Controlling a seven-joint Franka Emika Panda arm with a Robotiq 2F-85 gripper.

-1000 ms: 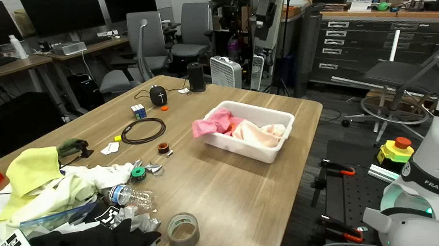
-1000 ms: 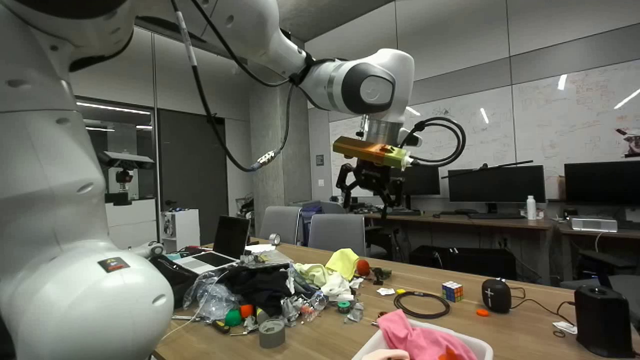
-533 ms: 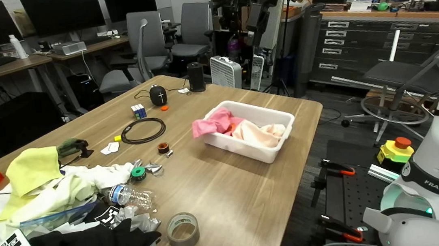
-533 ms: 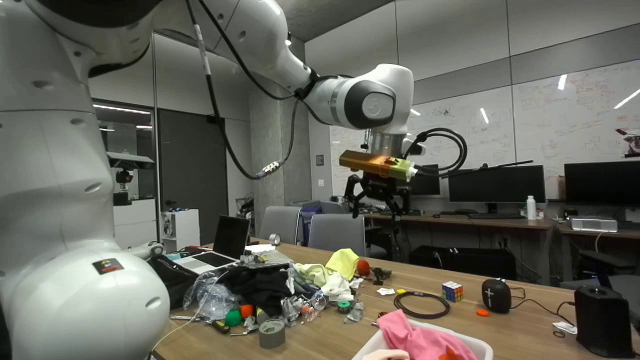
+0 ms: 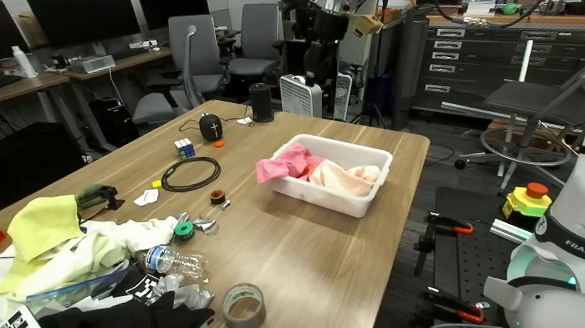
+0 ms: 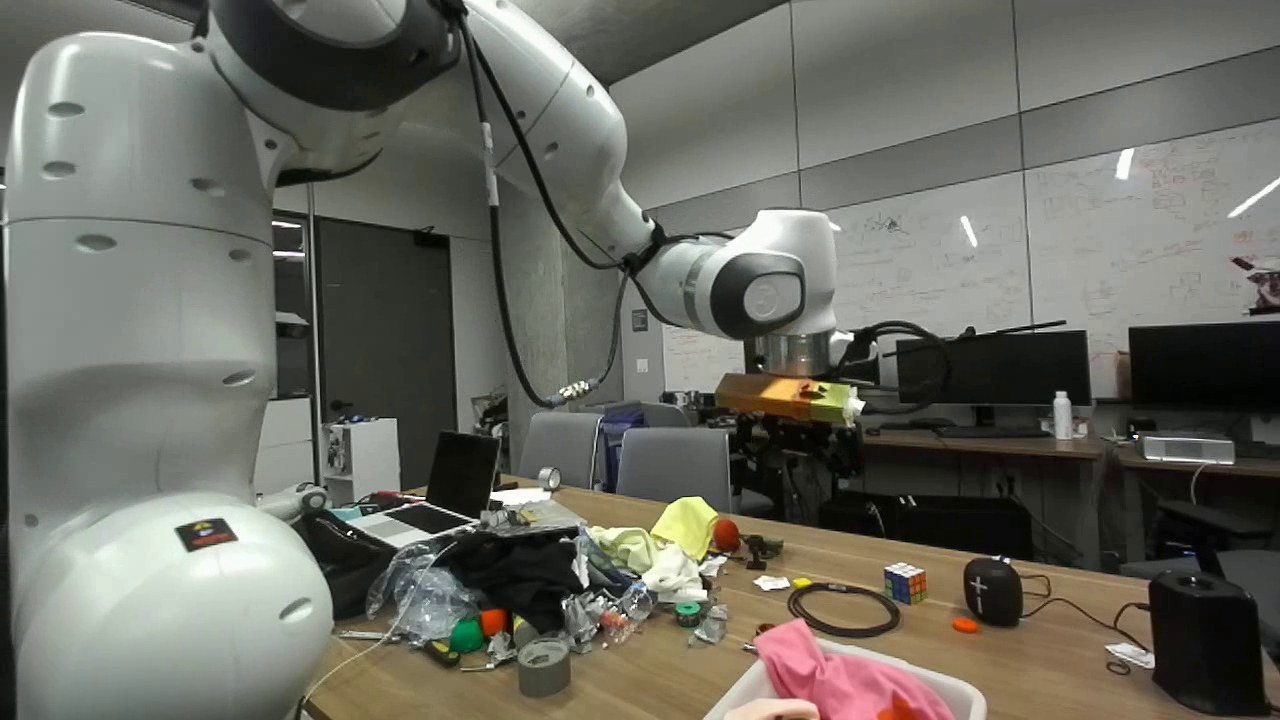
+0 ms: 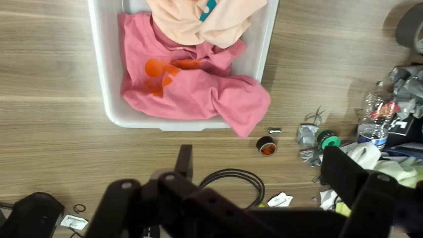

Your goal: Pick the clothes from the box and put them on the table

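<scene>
A white box stands on the wooden table; it also shows in the wrist view. A pink cloth with orange spots lies in it, one corner hanging over the rim. A peach cloth lies beside it in the box, overlapping the pink one. Both cloths show in an exterior view, the pink and the peach. My gripper is open and empty, its fingers wide apart, high above the table. In an exterior view the gripper is past the box's far side.
A pile of clothes and clutter covers one end of the table. A grey tape roll, a bottle, a small tape roll, a coiled cable, a puzzle cube and black speakers stand around the box.
The arm has come down, and my gripper is lower; it has shifted sideways in both exterior views. The fingers stay open. The box and the cloths have not moved.
</scene>
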